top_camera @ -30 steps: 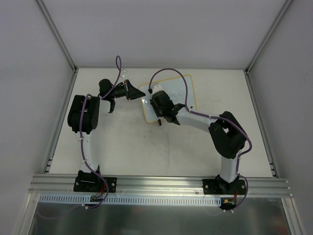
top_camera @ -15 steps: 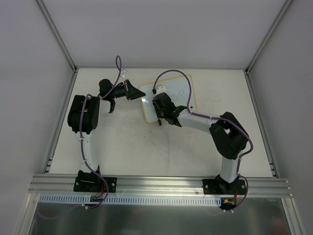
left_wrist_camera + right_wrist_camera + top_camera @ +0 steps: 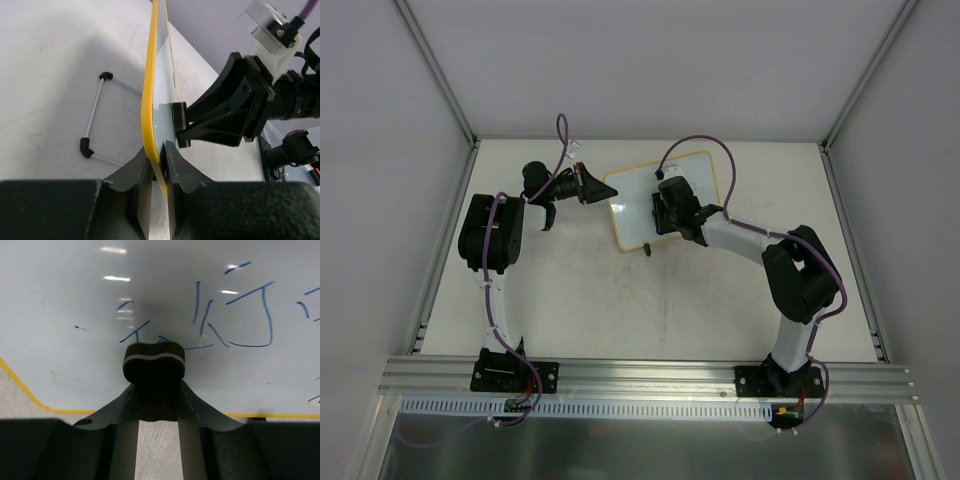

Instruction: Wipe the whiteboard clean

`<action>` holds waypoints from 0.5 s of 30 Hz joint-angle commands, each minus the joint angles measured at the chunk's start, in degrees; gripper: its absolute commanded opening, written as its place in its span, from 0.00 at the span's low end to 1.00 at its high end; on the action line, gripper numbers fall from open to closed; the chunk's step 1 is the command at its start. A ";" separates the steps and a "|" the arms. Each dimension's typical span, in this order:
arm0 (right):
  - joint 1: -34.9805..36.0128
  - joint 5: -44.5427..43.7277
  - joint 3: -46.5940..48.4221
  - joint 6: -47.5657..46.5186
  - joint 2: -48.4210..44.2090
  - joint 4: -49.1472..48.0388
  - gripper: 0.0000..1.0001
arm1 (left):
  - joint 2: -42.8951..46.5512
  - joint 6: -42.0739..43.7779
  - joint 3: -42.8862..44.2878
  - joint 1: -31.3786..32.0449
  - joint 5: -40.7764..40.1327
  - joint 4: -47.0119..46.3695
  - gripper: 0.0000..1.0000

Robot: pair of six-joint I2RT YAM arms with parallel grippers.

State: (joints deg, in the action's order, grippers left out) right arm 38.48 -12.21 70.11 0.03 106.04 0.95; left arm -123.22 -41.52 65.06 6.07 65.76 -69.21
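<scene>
The whiteboard (image 3: 632,208), white with a yellow rim, stands tilted on the table at centre back. My left gripper (image 3: 590,187) is shut on its left edge; in the left wrist view the jaws (image 3: 158,152) pinch the yellow rim (image 3: 150,90). My right gripper (image 3: 667,212) is shut on a black bone-shaped eraser (image 3: 154,360), which is pressed flat against the board face (image 3: 75,290). Blue marker strokes (image 3: 235,315) lie just above and right of the eraser. The left wrist view shows the eraser (image 3: 179,122) touching the board.
A thin wire stand with black feet (image 3: 87,147) rests on the table behind the board, and one foot (image 3: 647,249) shows at the board's near edge. Aluminium rails (image 3: 848,250) border the table, with white walls around it. A purple cable (image 3: 705,150) arches over the board.
My right gripper has slid the eraser to the right across the board face. The left gripper and the board have stayed put.
</scene>
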 commanded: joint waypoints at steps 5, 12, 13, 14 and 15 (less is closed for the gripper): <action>-8.24 -6.95 -3.83 -0.91 1.01 2.74 0.00 | 2.28 3.99 -0.28 1.05 4.82 -4.35 0.00; -7.63 -4.94 -4.80 -1.79 0.05 1.16 0.00 | 2.28 3.99 -0.37 1.05 4.91 -4.44 0.00; -6.85 -4.50 -4.54 -1.96 0.05 1.07 0.00 | 2.28 3.99 -0.37 1.05 4.91 -4.44 0.00; -6.23 -4.58 -3.84 -2.66 0.13 1.07 0.00 | 2.37 3.99 -0.37 1.05 4.82 -4.44 0.00; -5.61 -5.28 -3.31 -3.10 0.22 1.07 0.00 | 2.37 3.99 -0.37 1.05 4.91 -4.44 0.00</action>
State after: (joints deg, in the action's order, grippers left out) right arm 34.35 -10.02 67.48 -0.03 104.25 -0.05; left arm -123.22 -41.52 65.06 6.09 65.78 -69.21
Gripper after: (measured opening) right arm 0.344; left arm 0.131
